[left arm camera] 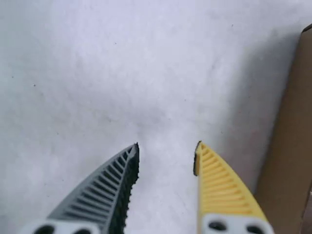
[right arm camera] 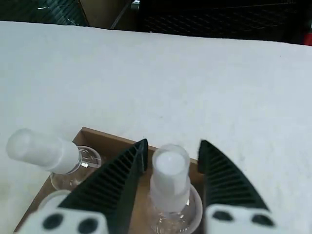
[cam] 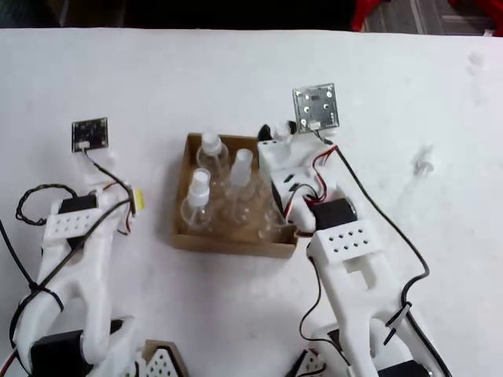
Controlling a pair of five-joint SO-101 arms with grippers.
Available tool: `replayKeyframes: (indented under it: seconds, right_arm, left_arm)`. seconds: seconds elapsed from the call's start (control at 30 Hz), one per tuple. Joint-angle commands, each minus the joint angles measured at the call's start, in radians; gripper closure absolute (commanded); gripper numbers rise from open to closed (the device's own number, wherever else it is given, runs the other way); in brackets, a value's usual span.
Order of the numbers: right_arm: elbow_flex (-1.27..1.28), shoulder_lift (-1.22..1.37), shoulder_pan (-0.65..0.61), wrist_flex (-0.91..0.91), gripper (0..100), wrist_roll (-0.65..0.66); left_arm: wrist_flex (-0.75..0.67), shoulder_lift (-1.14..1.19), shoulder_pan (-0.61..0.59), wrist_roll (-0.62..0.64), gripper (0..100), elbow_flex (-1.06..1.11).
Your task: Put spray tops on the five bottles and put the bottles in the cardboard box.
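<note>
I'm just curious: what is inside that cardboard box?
Clear bottles with white spray tops stand inside the cardboard box; three show plainly. The right gripper straddles another's top. The arm covers the box's right side, hiding the full count.

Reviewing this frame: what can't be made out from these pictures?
- High view: the right arm covers the right side of the box, so the bottle count is unclear.
- Left wrist view: the box is cut off at the picture's edge, its inside hidden.
- Right wrist view: the right gripper hides the lower sides of the bottle between its fingers; the second bottle is blurred.
</note>
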Motion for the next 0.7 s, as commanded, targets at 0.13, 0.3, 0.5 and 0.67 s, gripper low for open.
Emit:
replayKeyframes:
  seconds: [0.13,0.3,0.5,0.67]
  right_arm:
    - [-0.052,-0.008,-0.007,-0.025,80.4,0.014]
    - [-0.054,-0.166,0.019,-0.027,80.3,0.015]
    - [-0.130,-0.320,0.226,-0.018,80.4,0.009]
    - [-0.123,-0.335,0.446,-0.015,80.4,0.015]
  left_arm:
    - [-0.017,-0.010,0.012,-0.014,82,-0.008]
    - [-0.017,-0.010,0.012,-0.014,82,-0.008]
    - [-0.017,-0.010,0.012,-0.014,82,-0.008]
    - [-0.017,-0.010,0.012,-0.014,82,-0.008]
